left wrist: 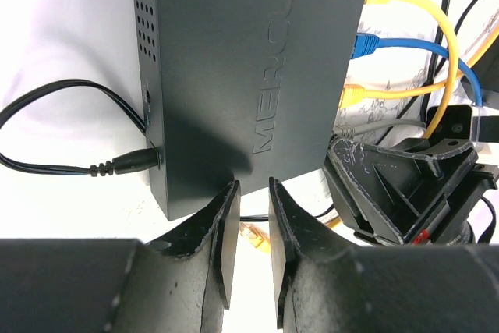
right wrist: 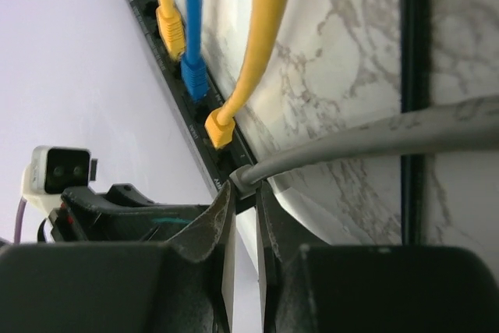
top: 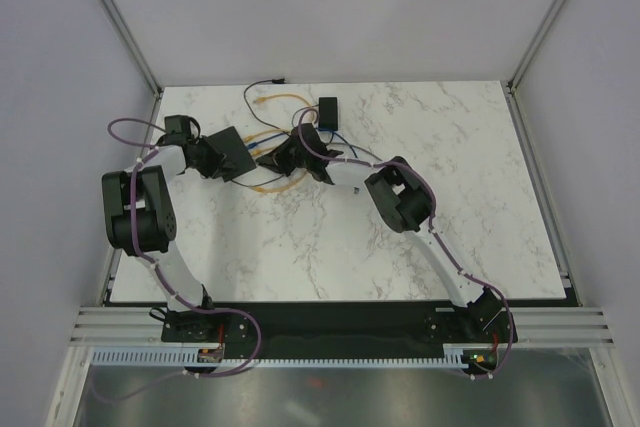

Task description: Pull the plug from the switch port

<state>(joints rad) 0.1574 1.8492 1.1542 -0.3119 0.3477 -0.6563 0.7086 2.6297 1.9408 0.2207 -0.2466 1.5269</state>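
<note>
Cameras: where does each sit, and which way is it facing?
Top external: fixed above and behind the bases, looking down on the table; left tool and right tool flank the switch.
Left wrist: on the left arm, looking past its own fingers onto the switch's top; the right tool shows too.
Right wrist: on the right arm, looking past its fingers along the port edge at the grey plug.
Shared: both wrist views show the blue cable.
</note>
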